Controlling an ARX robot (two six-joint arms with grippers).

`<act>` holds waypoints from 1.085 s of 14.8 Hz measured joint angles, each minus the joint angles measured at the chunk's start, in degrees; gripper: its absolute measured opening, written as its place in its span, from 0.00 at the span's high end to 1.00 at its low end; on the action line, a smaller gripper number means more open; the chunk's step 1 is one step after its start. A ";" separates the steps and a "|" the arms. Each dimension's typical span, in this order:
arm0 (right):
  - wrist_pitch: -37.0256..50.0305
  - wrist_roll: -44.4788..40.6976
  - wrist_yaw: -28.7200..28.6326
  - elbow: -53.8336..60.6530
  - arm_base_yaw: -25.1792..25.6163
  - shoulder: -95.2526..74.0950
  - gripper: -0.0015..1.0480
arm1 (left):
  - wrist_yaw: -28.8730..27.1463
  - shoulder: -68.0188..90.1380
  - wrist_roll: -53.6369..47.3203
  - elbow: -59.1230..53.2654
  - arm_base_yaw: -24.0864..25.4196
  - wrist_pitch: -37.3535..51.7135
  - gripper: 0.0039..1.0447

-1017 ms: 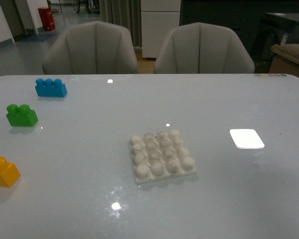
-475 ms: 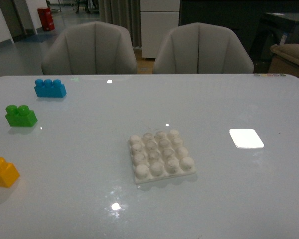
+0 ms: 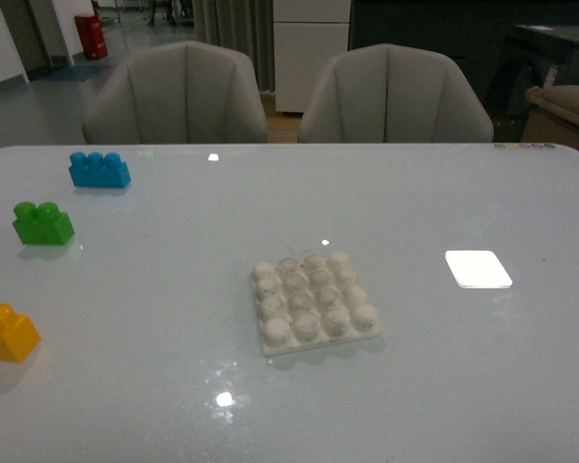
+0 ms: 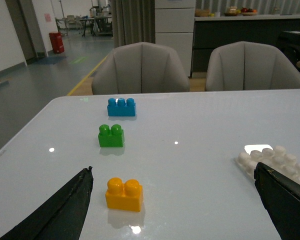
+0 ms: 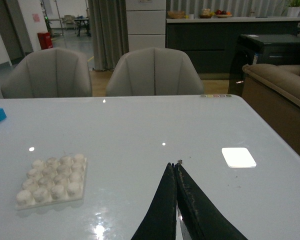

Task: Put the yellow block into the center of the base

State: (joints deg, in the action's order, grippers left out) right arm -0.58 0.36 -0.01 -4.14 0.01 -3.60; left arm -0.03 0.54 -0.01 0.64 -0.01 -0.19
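Compared with the front view half a second earlier, you will find nothing displaced: every brick and the plate lie where they lay, apart from a very slight shift of the whole view. On the glossy white table (image 3: 415,193) count 3 bricks: 1 small orange-yellow plastic brick with 2 studs (image 3: 7,333), 1 green 2-stud brick (image 3: 42,223) and 1 blue 3-stud brick (image 3: 98,169), ranged in a row along the left side, the yellow block nearest the robot. Count also 1 white square plastic base plate with a 4x4 grid of 16 rounded studs (image 3: 314,301), lying near the table's middle and well apart from the yellow block, 1 flat bright white rectangle (image 3: 478,268) to the right of the base, and 2 grey padded chairs (image 3: 179,92) behind the table. Your left gripper (image 4: 172,172) stands with its 2 dark fingers (image 4: 80,200) spread wide and grasps nothing; the yellow block rests on the table ahead of it, untouched. Your right gripper (image 5: 175,165) has its fingers pressed together, with nothing between them.
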 joint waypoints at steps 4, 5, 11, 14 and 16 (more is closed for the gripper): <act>0.20 0.00 0.00 1.31 0.00 1.14 0.98 | 0.00 0.00 0.02 0.00 0.00 0.00 0.06; 0.72 0.00 0.00 2.64 0.00 2.69 0.98 | 0.00 0.00 0.00 0.00 0.00 0.00 0.06; 0.37 -0.04 0.02 3.58 0.00 3.32 0.92 | 0.00 0.00 0.02 0.00 0.00 0.00 0.06; 0.37 -0.04 0.04 3.58 0.00 3.32 0.52 | 0.00 0.00 0.00 0.00 0.00 0.00 0.06; 0.37 -0.04 0.04 3.58 0.00 3.32 0.27 | 0.68 0.48 0.26 0.46 0.26 -2.32 0.06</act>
State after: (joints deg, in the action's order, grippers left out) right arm -0.21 0.32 0.03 -0.56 0.01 -0.27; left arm 0.64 1.02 0.25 1.10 0.25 -2.50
